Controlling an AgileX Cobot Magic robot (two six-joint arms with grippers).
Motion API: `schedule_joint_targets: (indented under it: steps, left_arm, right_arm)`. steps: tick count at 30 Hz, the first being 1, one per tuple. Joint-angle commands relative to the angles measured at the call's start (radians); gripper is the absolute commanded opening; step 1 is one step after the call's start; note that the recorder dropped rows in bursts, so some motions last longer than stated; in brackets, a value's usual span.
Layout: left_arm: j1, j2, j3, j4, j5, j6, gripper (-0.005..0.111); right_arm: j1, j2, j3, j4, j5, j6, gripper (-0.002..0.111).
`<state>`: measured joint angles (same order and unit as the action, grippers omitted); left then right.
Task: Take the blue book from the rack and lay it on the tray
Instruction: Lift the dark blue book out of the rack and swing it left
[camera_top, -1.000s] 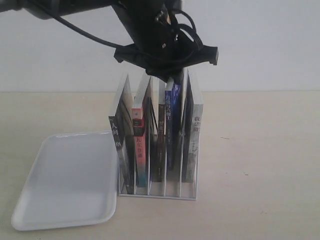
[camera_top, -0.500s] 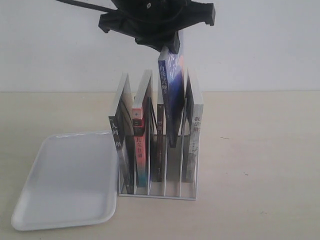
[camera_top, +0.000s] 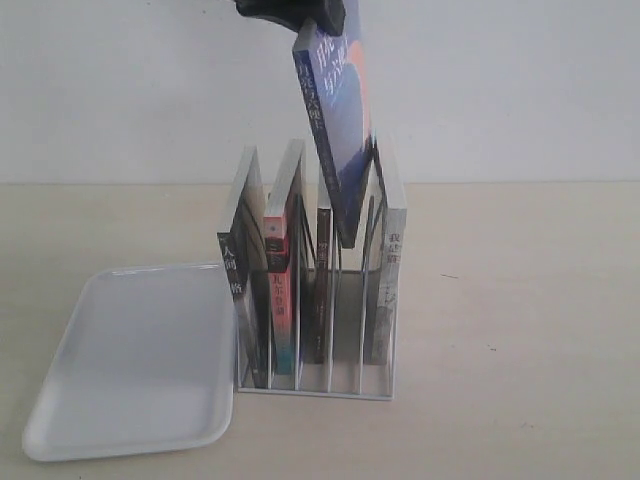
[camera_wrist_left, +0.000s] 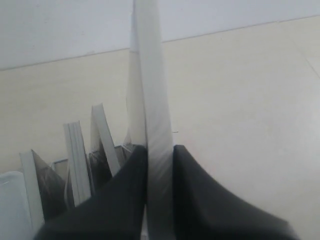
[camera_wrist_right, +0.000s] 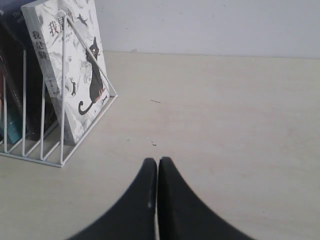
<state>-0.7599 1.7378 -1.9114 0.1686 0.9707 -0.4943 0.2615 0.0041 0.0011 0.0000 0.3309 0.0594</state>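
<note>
The blue book (camera_top: 338, 130) hangs tilted above the white wire rack (camera_top: 318, 375), its lowest corner still between the rods over the fourth slot. My left gripper (camera_top: 325, 12) is shut on its top edge at the upper border of the exterior view. In the left wrist view the book's pale page edge (camera_wrist_left: 152, 100) runs between the two dark fingers (camera_wrist_left: 125, 200) of the left gripper (camera_wrist_left: 160, 150). The white tray (camera_top: 135, 360) lies flat left of the rack. My right gripper (camera_wrist_right: 158, 161) is shut on nothing, out of the exterior view, facing the table to the right of the rack (camera_wrist_right: 62, 125).
Other books stay upright in the rack: a dark-spined one (camera_top: 245, 300), a red-and-teal one (camera_top: 282, 300), a black one (camera_top: 322, 290) and a white one with a cat drawing (camera_top: 385, 290) (camera_wrist_right: 75, 60). A white wall stands behind the beige table (camera_top: 520, 330).
My left gripper has risen with the blue book, pulling it almost wholly out of its slot, and the book has tilted. The right gripper shows no earlier frame.
</note>
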Motion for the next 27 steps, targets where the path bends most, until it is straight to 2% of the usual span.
schedule_joint_targets:
  steps: [1, 7, 27]
  left_arm:
    - [-0.005, -0.046, 0.002, 0.001, -0.043, 0.006, 0.004]
    - [-0.005, -0.106, 0.002, -0.015, -0.066, 0.016, 0.004]
    - [-0.005, -0.262, 0.002, -0.049, 0.01, 0.108, 0.004]
  right_arm:
    - [-0.003, -0.004, -0.001, 0.0, -0.009, -0.004, 0.0]
    - [-0.003, -0.004, -0.001, 0.0, -0.009, -0.004, 0.0]
    - [-0.003, -0.004, -0.001, 0.0, -0.009, -0.004, 0.0]
